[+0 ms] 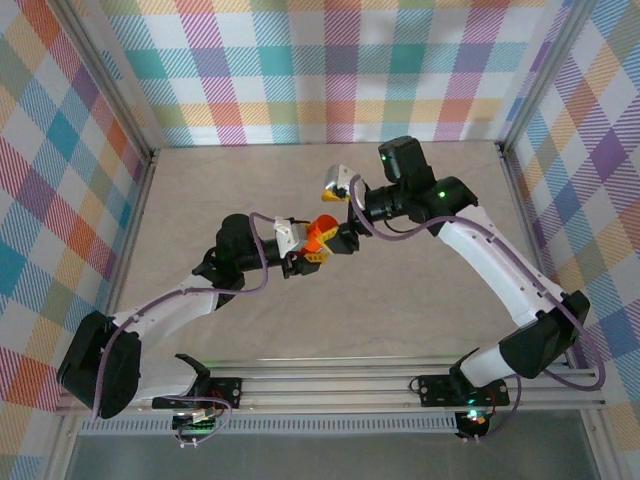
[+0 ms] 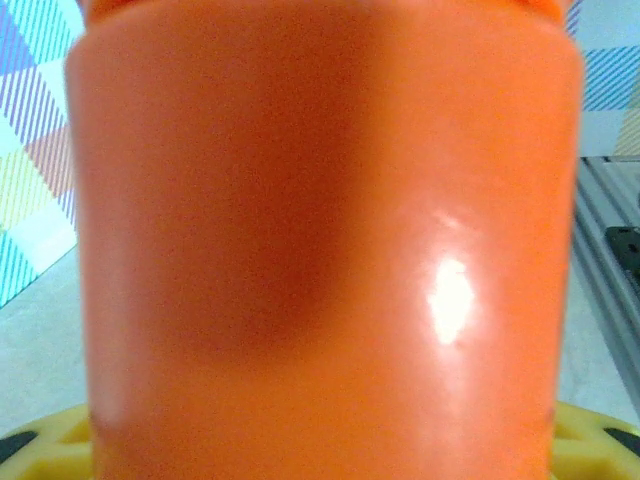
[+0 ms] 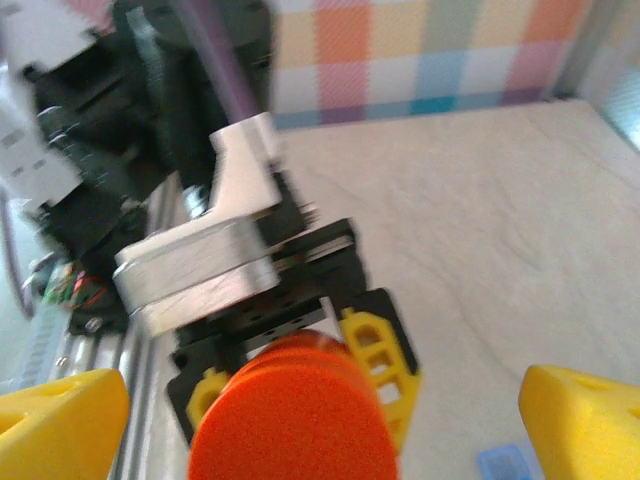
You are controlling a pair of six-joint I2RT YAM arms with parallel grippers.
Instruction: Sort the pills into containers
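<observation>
My left gripper [image 1: 312,250] is shut on the orange pill bottle [image 1: 321,236] and holds it above the middle of the table. In the left wrist view the bottle's wall [image 2: 320,250] sits right against the lens, with yellow fingertips [image 2: 595,440] at the bottom corners. My right gripper [image 3: 320,425] stands wide open, its yellow fingertips [image 3: 60,420] well apart on either side of the bottle's orange cap [image 3: 295,415] and not touching it. A corner of the blue box [image 3: 505,465] lies on the table below. The pills are hidden.
The beige table [image 1: 440,290] is walled by a plaid backdrop [image 1: 330,70] and metal frame posts. An aluminium rail [image 1: 330,385] runs along the near edge by the arm bases. The two arms meet over the table's centre.
</observation>
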